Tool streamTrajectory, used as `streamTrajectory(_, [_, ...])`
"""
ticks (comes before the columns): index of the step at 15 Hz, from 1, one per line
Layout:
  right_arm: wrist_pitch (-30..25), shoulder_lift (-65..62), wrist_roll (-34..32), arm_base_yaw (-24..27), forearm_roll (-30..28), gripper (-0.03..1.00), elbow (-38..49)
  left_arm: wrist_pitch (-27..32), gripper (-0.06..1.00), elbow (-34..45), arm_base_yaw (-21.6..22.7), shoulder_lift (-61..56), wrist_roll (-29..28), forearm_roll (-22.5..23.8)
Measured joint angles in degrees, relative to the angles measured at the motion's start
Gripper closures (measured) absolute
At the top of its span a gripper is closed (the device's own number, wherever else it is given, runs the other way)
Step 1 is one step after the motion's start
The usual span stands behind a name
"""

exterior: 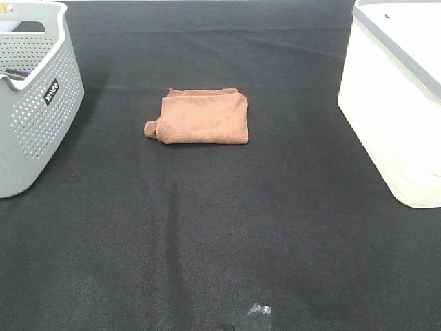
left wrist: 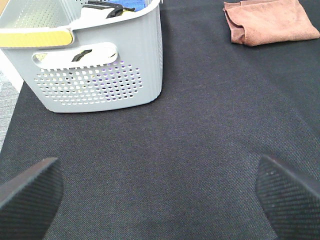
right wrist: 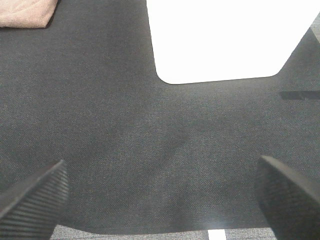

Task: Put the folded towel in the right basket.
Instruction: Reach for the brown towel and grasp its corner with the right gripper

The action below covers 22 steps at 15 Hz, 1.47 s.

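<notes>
A folded brown towel [exterior: 201, 116] lies flat on the black tablecloth near the middle of the table, toward the back. It also shows in the left wrist view [left wrist: 270, 21] and at a corner of the right wrist view [right wrist: 26, 12]. The white right basket [exterior: 403, 96] stands at the right edge; its pale wall shows in the right wrist view [right wrist: 225, 37]. My left gripper [left wrist: 160, 192] is open and empty, high over the cloth near the front. My right gripper [right wrist: 160, 195] is open and empty near the table's front edge. Neither arm shows in the exterior high view.
A grey perforated basket [exterior: 31, 96] holding several items stands at the left; it also shows in the left wrist view [left wrist: 100, 75]. A small dark shiny object [exterior: 258, 317] sits at the front edge. The black cloth's front edge [right wrist: 150, 232] shows in the right wrist view.
</notes>
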<state>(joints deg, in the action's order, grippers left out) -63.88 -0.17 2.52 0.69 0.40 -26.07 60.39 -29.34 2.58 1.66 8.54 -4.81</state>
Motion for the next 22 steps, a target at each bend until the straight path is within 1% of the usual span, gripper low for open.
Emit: streamTrajectory(22, [0.0, 0.0, 0.0, 0.0, 0.0, -0.01, 0.0, 0.0, -0.03, 0.0, 0.0, 0.0, 0.0, 0.0])
